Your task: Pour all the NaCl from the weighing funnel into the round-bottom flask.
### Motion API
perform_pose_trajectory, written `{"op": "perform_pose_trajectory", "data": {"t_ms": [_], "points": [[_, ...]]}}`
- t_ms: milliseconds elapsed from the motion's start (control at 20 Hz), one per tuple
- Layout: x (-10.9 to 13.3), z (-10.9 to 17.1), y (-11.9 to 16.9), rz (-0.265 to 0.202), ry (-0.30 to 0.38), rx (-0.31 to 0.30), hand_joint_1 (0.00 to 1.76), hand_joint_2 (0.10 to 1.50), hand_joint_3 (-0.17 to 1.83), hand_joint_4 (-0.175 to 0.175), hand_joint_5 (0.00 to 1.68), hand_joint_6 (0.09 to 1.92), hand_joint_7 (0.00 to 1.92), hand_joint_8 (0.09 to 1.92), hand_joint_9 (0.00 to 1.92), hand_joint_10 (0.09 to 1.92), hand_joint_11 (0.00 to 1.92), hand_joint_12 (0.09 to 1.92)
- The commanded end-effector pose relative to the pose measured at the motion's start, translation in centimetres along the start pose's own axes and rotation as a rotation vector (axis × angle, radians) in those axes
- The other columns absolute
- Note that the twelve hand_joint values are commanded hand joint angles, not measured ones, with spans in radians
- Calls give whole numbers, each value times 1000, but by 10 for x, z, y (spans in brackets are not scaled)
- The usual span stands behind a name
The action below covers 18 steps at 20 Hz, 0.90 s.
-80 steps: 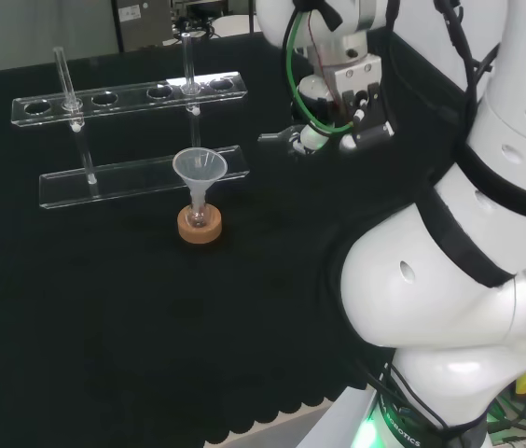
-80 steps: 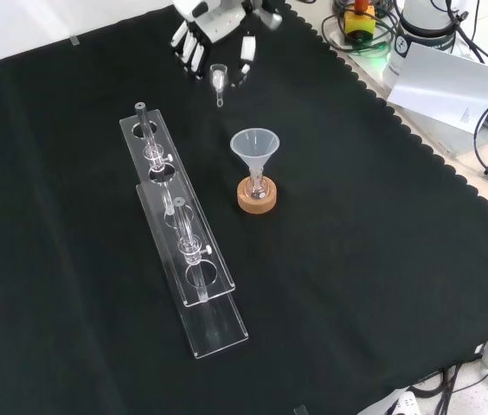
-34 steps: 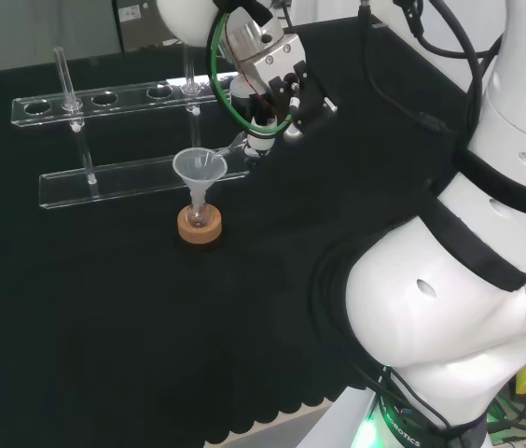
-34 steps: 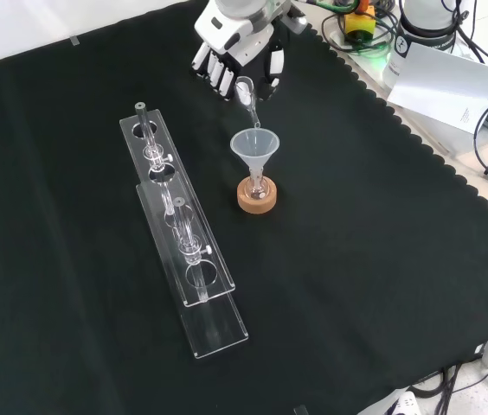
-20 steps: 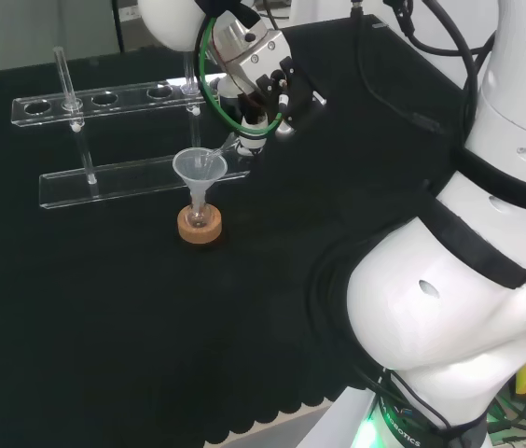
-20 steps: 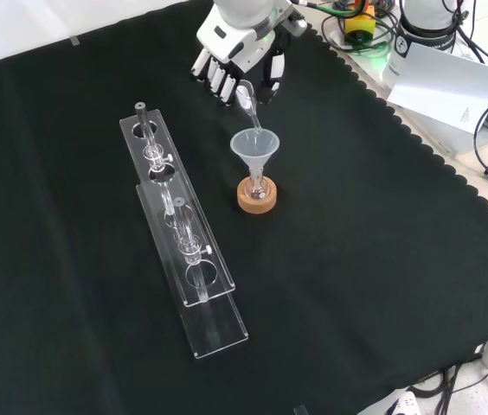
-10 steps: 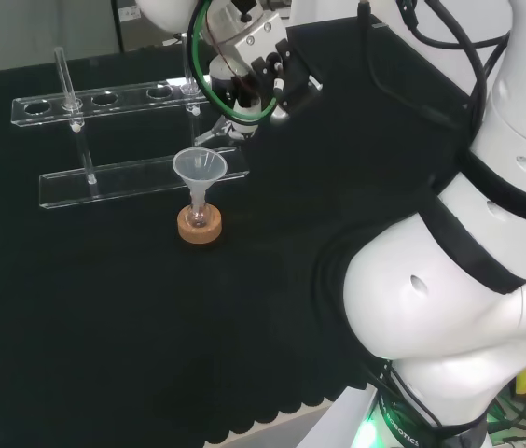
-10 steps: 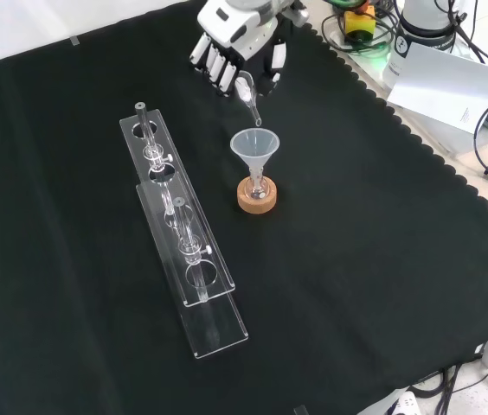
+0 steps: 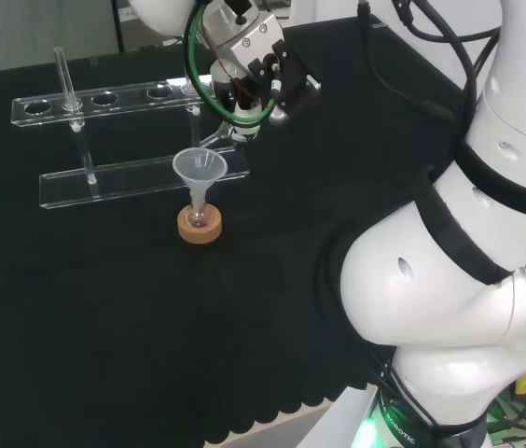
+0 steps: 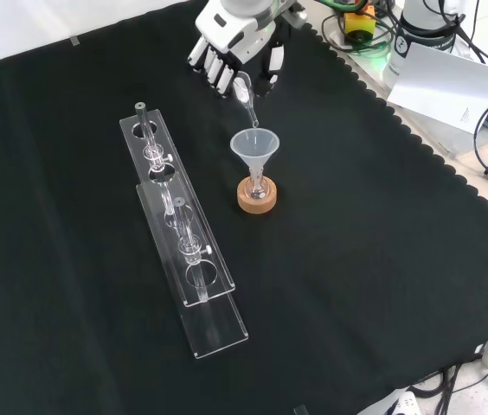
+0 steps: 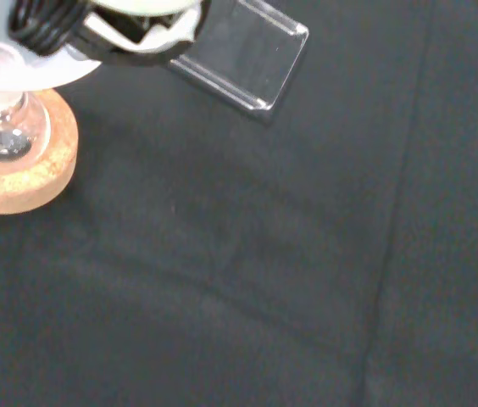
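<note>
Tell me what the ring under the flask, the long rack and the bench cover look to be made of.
Ring stand: likely cork, tan, speckled and matte in the wrist view.
Rack: clear acrylic or similar plastic, glossy; the cloth shows through it and its edges catch light.
Bench cover: black woven cloth, matte, with a scalloped edge.

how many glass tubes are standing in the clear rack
2. One thin clear glass tube stands at the far end of the clear acrylic rack in the front view; the other stands nearer its middle. Clear ware may hide more.

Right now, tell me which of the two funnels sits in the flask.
The wide cone funnel standing upright in the flask on the cork ring. The small funnel is tilted in the hand above it.
</note>
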<state>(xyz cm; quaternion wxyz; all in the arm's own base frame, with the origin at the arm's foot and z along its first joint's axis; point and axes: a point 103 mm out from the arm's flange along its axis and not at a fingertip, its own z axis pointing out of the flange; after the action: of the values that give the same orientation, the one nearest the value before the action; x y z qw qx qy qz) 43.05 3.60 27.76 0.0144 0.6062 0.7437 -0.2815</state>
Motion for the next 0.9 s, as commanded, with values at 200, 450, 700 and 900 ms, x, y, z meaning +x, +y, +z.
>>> {"op": "perform_pose_trajectory", "data": {"t_ms": [200, 450, 700, 900], "points": [[4, 13, 6, -13, -62, 70, 1083, 701, 745, 140, 1090, 1028, 791, 730, 951, 551, 459, 1280], [8, 12, 6, -23, -94, 85, 1083, 700, 746, 142, 1091, 1028, 791, 730, 948, 549, 458, 1279], [8, 8, 7, -4, -119, 94, 1083, 699, 748, 144, 1092, 1027, 790, 730, 945, 547, 457, 1278], [9, 5, 6, -10, -128, 90, 1083, 698, 749, 145, 1092, 1027, 790, 731, 945, 546, 456, 1278]]}}
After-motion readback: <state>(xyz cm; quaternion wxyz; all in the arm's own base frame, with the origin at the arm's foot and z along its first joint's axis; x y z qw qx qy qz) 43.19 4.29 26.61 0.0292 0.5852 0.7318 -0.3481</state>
